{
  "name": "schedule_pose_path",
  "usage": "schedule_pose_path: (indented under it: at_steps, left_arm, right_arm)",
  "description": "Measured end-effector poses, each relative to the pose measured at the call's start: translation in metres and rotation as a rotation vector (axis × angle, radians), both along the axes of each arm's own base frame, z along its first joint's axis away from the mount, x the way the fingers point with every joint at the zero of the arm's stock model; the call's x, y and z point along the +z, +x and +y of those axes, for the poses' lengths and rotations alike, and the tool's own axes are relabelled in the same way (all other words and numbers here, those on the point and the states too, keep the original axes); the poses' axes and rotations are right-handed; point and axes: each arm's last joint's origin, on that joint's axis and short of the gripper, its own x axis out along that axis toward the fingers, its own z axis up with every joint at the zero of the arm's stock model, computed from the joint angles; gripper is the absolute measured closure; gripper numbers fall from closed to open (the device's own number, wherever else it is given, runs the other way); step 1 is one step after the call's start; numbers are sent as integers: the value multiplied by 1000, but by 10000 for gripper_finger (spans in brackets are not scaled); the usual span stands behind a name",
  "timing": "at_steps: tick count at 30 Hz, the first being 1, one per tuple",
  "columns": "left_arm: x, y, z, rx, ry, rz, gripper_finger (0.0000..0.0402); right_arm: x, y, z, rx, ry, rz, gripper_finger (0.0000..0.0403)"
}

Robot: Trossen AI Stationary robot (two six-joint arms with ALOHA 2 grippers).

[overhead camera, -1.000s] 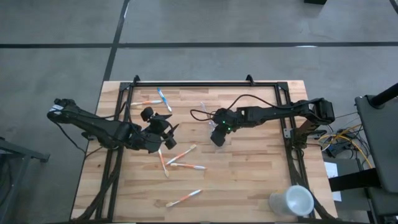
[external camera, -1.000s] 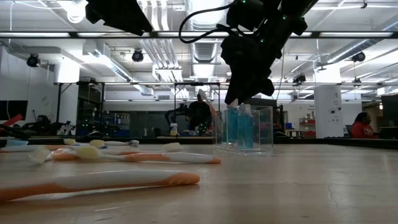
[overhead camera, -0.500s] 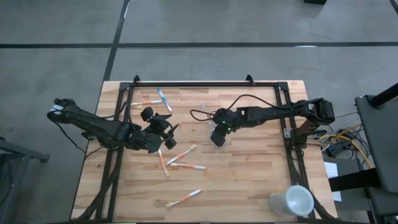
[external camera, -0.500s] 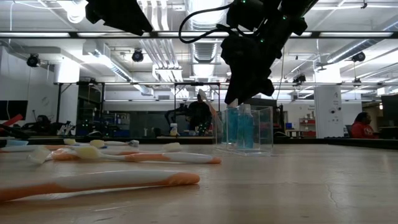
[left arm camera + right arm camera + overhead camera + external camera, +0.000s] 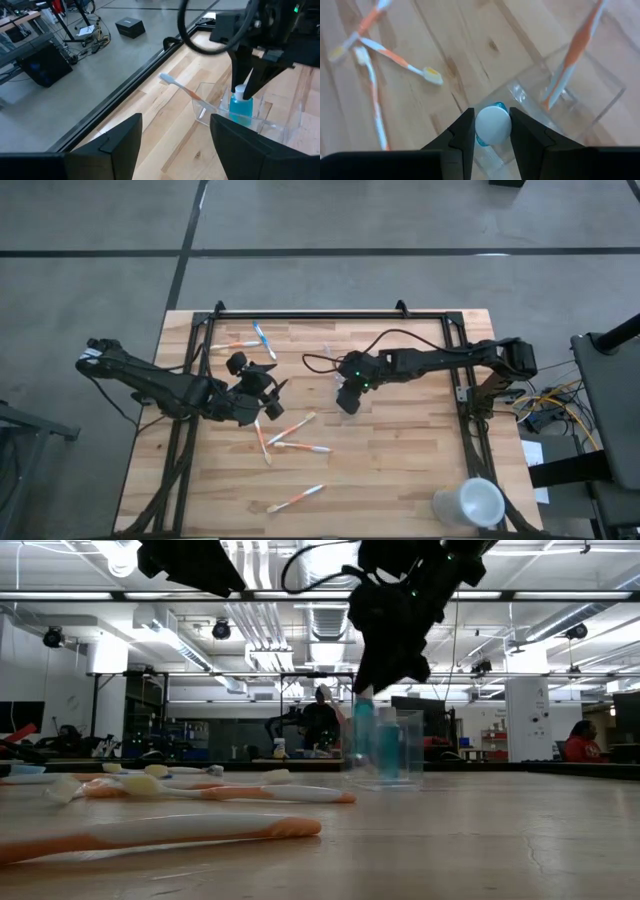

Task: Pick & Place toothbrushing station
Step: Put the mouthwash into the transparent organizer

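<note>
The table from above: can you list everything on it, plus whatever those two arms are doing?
table: one, pale wood, black frame.
loose toothbrushes: six, white-and-orange, one blue; two at the far left edge, three mid-table, one near the front.
clear cup: one, see-through, mid-table under the right arm.
toothbrush in cup: one, orange-and-white, leaning in the clear cup.
blue tube: one, blue with white cap, upright in the clear cup.
white cup: one, opaque, front right corner.
left arm's fingers: dark, spread open, above the mid-table toothbrushes.
right arm's fingers: dark, closed on the tube's cap.
</note>
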Motion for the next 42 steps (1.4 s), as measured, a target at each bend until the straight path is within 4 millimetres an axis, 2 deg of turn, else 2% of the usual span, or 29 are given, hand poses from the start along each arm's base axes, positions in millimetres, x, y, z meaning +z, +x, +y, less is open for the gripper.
schedule_pose_path:
  at_steps: [6, 13, 26, 35, 42]
  left_arm:
    - [0, 0, 0, 0, 0, 0, 163]
    - [0, 0, 0, -6, 12, 11, 163]
    - [0, 0, 0, -5, 9, 8, 163]
    - [0, 0, 0, -4, 7, 6, 163]
    - [0, 0, 0, -4, 7, 6, 163]
  right_arm:
    - [15, -4, -2, 37, -21, 111, 307]
    - [20, -3, -2, 56, -30, 98, 305]
    - [6, -8, -1, 61, -5, 126, 303]
    - [-17, 2, 1, 88, 18, 158, 303]
    - [-13, 4, 0, 88, 17, 154, 303]
